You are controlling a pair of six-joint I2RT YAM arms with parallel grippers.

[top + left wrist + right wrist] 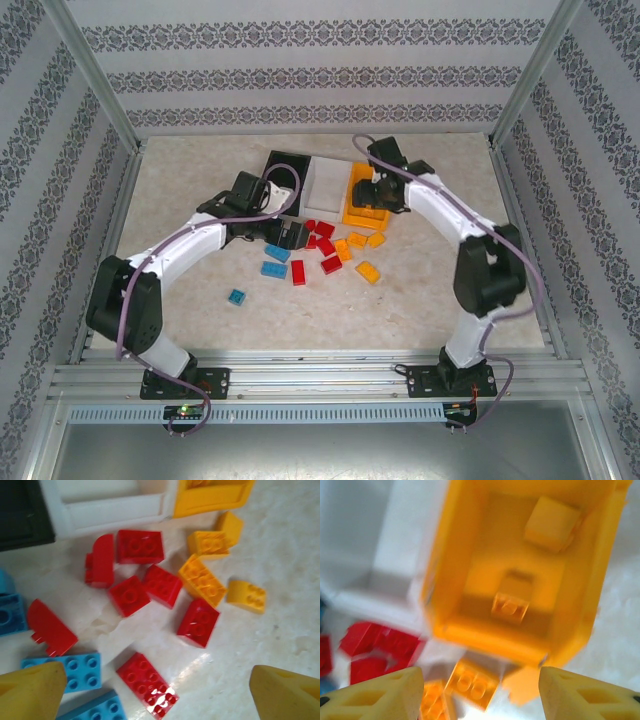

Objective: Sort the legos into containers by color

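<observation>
**Three bins in a row on the desk, loose bricks at their 6 o'clock.**
On the marbled desk (420, 300) the black bin (283, 165), white bin (325, 180) and orange bin (445, 570) stand side by side. The orange bin holds two orange bricks (510, 605). The right fingers (380, 697) hang over it, apart and empty. The left fingers (30, 692), spread wide and holding nothing, hang over the pile: seven red bricks (140, 545), four loose orange bricks (202, 580) at their 3 o'clock, and at least four blue bricks (273, 269) at 8 o'clock.

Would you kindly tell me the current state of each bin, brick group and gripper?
Orange bin: holds two orange bricks.
White bin: no bricks seen inside.
Black bin: contents unclear.
Loose bricks: unsorted, outside the bins.
Left gripper: open, holding nothing.
Right gripper: open, holding nothing.
</observation>
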